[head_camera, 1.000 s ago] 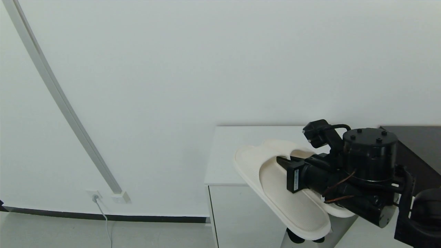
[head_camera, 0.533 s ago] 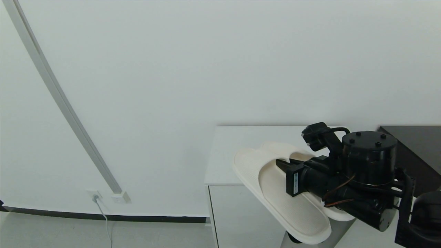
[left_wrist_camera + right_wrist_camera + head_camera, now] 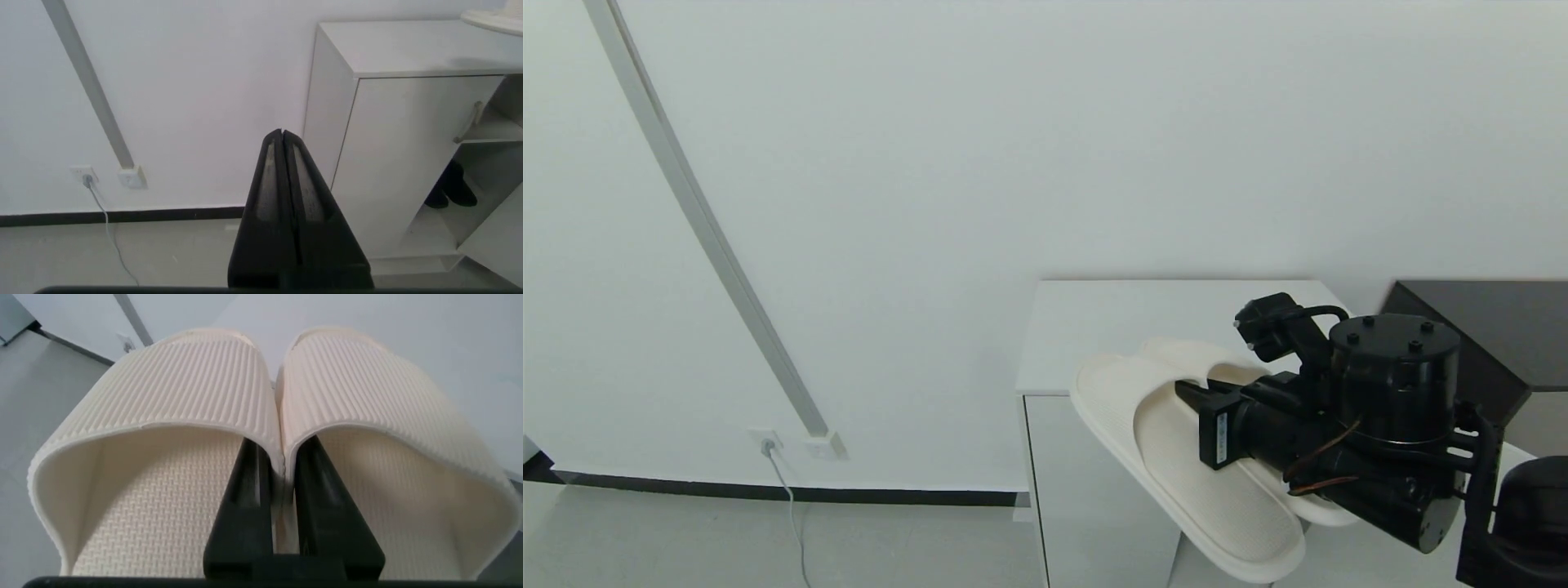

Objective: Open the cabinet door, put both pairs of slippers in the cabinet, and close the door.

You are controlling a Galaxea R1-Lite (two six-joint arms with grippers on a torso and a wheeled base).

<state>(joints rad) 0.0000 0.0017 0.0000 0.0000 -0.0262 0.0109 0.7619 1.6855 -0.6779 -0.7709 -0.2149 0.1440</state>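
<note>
Clamping the pair of cream slippers (image 3: 1176,465) together, the right gripper (image 3: 1186,390) enters from the heel side, one finger under each ribbed strap, with the two inner strap walls pinched between the fingers. The slippers sit side by side and tilted in the air, toes raised toward the wall and heels lower, nearer the robot. They hang over the front edge of the white cabinet (image 3: 1094,327), their toes above its top; whether they touch it cannot be told.

Off to the robot's left, the left gripper (image 3: 282,140) is closed with its fingers pressed flat together, holding nothing and well apart from the cabinet. From that side the cabinet shows one shut door panel (image 3: 400,163) with a slim handle (image 3: 470,122) at its edge. Just beside the handle, the neighbouring compartment stands open. A shelf (image 3: 494,137) crosses it, and a dark pair of shoes (image 3: 451,189) stands on the level below.

A dark-topped unit (image 3: 1478,327) stands just beside the cabinet on the robot's right. On the pale wall behind, a grey strip (image 3: 703,220) runs down at a slant to a socket (image 3: 765,445) near the black skirting, where a cable (image 3: 792,506) trails to the grey floor (image 3: 686,539).
</note>
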